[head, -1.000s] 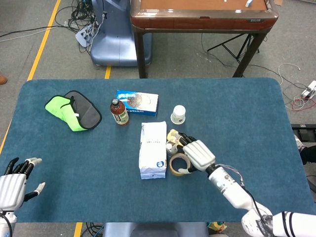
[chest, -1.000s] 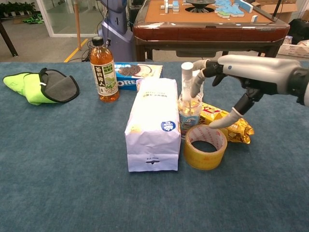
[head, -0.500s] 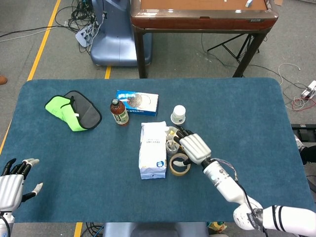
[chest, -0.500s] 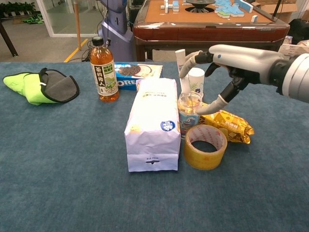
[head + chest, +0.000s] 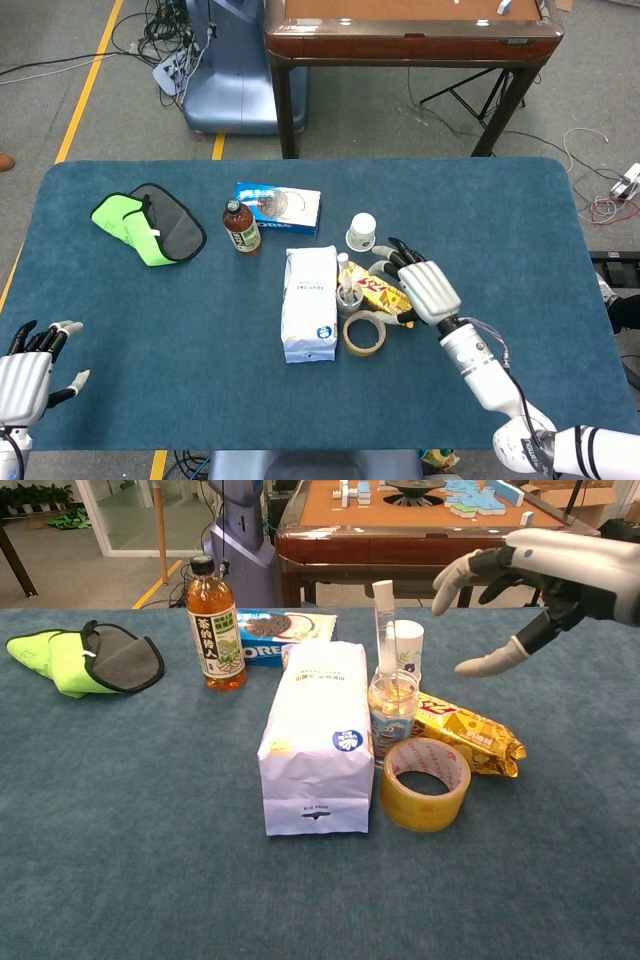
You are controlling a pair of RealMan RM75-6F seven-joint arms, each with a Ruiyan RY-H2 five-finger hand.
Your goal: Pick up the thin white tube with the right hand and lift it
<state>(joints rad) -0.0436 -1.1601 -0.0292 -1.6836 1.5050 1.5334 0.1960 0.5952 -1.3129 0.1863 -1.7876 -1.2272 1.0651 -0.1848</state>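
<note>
The thin white tube (image 5: 383, 628) stands upright in a small clear jar (image 5: 393, 716) just right of the white paper bag (image 5: 315, 738). From the head view the tube (image 5: 343, 264) shows as a short white stub beside the bag (image 5: 309, 302). My right hand (image 5: 521, 584) hovers to the right of the tube and apart from it, fingers spread and holding nothing. In the head view that hand (image 5: 426, 289) is over the yellow snack packet (image 5: 381, 293). My left hand (image 5: 26, 374) hovers at the table's near left corner, fingers apart and empty.
A roll of yellow tape (image 5: 427, 783) lies in front of the jar, and the snack packet (image 5: 468, 735) beside it. A white cup (image 5: 408, 644) stands behind the tube. A tea bottle (image 5: 215, 625), an Oreo box (image 5: 285, 627) and a green-and-grey cloth (image 5: 85, 660) sit further left.
My right hand, which had fingers at the tube and tipped it, has drawn away to the right and up. The tube stays in the jar, upright again.
</note>
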